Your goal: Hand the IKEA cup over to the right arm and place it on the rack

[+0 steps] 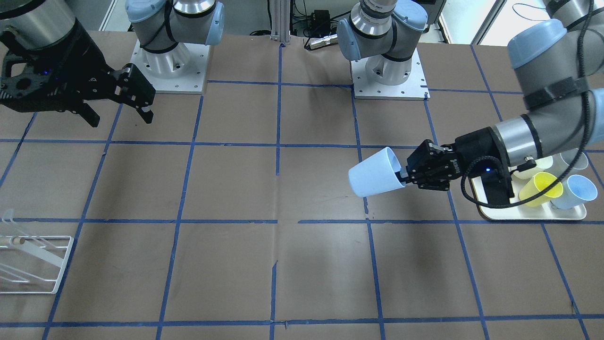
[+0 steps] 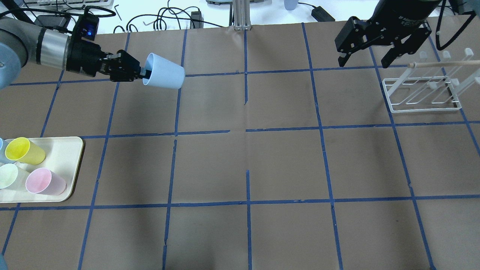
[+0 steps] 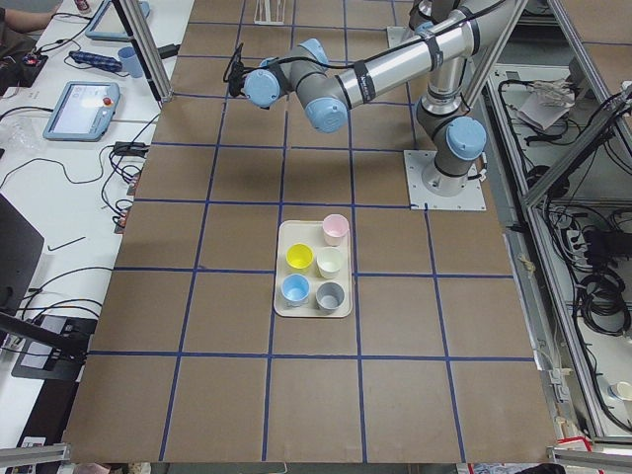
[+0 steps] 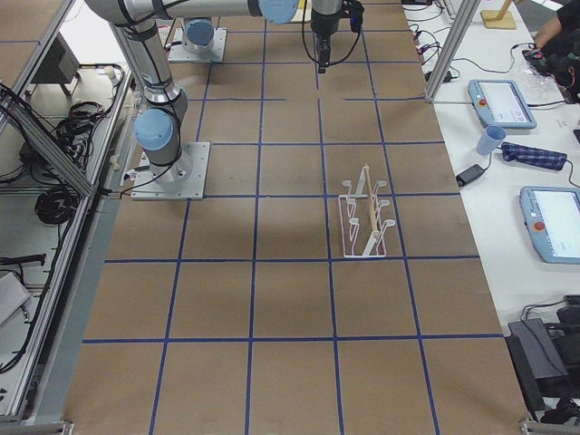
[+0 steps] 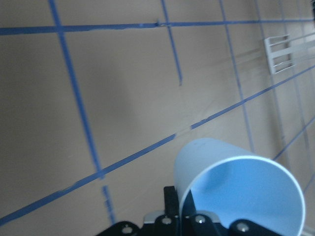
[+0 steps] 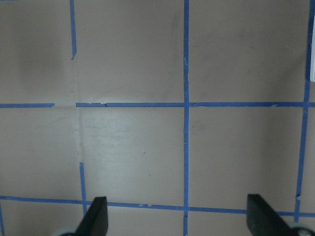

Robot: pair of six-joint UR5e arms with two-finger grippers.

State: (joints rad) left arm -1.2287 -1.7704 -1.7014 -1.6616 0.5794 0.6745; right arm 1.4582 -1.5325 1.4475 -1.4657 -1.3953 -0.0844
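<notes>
My left gripper (image 1: 404, 177) is shut on the rim of a pale blue IKEA cup (image 1: 375, 174) and holds it on its side above the table, base pointing toward the table's middle. The overhead view shows the same cup (image 2: 165, 73) and gripper (image 2: 144, 73); the left wrist view looks into the cup's mouth (image 5: 236, 187). My right gripper (image 2: 363, 62) is open and empty, hanging high just beside the white wire rack (image 2: 422, 93). The right wrist view shows its spread fingertips (image 6: 96, 219) over bare table. The rack (image 1: 33, 264) holds no cups.
A cream tray (image 2: 71, 150) on my left side holds a yellow cup (image 2: 24, 150), a pink cup (image 2: 45, 182), a pale green cup (image 2: 9, 176), a second pale blue cup (image 1: 575, 191) and a grey cup (image 3: 330, 294). Blue tape lines grid the brown table.
</notes>
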